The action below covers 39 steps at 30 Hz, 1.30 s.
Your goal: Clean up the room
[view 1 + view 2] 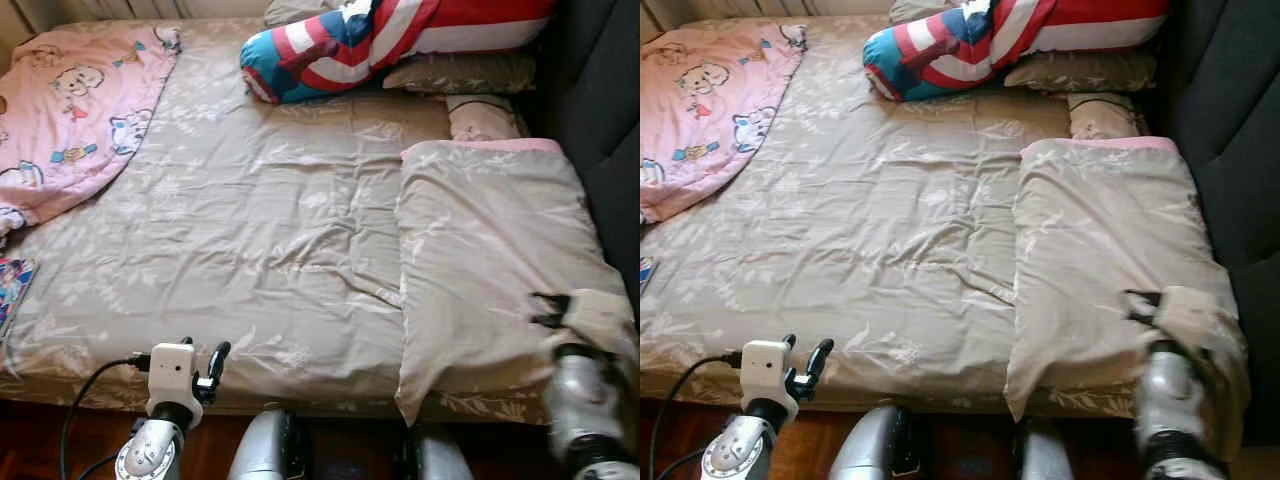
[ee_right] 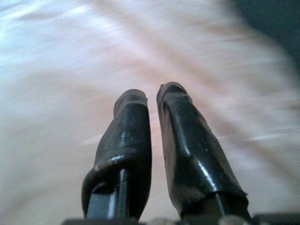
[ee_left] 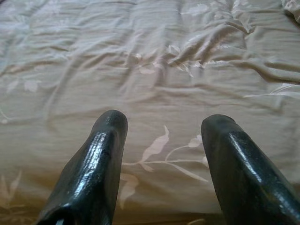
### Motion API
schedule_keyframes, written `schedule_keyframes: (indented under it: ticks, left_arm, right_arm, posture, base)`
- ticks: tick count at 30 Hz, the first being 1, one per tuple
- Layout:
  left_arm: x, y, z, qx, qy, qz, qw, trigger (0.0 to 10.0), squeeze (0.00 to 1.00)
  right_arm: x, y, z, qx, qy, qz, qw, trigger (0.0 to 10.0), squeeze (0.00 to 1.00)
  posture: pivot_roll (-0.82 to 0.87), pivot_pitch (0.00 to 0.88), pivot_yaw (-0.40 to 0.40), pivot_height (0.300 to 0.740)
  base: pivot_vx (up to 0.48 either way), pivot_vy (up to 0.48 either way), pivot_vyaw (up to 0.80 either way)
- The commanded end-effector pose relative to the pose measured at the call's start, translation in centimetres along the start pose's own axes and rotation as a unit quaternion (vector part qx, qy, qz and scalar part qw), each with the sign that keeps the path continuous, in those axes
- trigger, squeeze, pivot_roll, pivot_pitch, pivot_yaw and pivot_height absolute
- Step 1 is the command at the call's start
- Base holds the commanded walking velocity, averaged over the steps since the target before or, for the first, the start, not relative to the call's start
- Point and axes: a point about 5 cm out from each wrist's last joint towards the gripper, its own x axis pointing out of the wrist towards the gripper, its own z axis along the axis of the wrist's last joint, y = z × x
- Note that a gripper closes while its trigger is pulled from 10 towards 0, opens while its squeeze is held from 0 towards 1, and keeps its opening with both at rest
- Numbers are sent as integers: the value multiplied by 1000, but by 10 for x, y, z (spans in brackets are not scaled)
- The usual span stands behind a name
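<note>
Folded beige duvet [image 1: 490, 270] with leaf print, lying on the bed's right side, pink lining showing along its far edge, near corner hanging over the bed's front edge. Right gripper [image 1: 548, 308] at that duvet's near right corner, wrist in plain view above the cloth, fingertips dark and blurred against the fabric; in the right wrist view fingers [image 2: 133, 136] nearly together with a thin slit between, surroundings smeared pale, so cannot tell whether any cloth is pinched. Left of the duvet, flat beige sheet [image 1: 250, 230] across the bed, creased. Left gripper [image 1: 205, 365] at the bed's front edge, left of the duvet, fingers [image 3: 101, 164] spread apart over the sheet, touching nothing. Beyond the duvet toward the headboard, a small beige pillow [image 1: 482, 117], half hidden behind it, and a flatter one [image 1: 460, 72] farther back. Red, white and blue striped cushion [image 1: 340, 45] farther still, cut off by the top edge. Pink cartoon blanket [image 1: 75, 110] far left of the duvet, cropped. Colourful booklet [image 1: 12, 285] at the bed's left edge, mostly cut off. Dark upholstered wall [image 1: 600, 110] right of the duvet.
</note>
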Motion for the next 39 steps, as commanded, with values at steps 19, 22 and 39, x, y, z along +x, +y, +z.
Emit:
schedule_keyframes:
  ticks: [19,22,39]
  left_arm:
    - [8,13,-32,-38,66,39,996,10000,0]
    - [2,14,-51,-53,114,45,991,10000,0]
    - [-57,0,-131,-49,347,79,933,10000,0]
  right_arm:
    - [-44,36,-78,10,152,72,986,10000,0]
    - [-54,32,-93,19,185,59,981,10000,0]
    - [-102,17,-145,37,314,36,948,10000,0]
  posture:
    - [58,142,35,740]
    - [57,107,34,740]
    - [39,97,10,740]
  base:
    - [0,0,0]
    - [0,0,0]
    - [0,0,0]
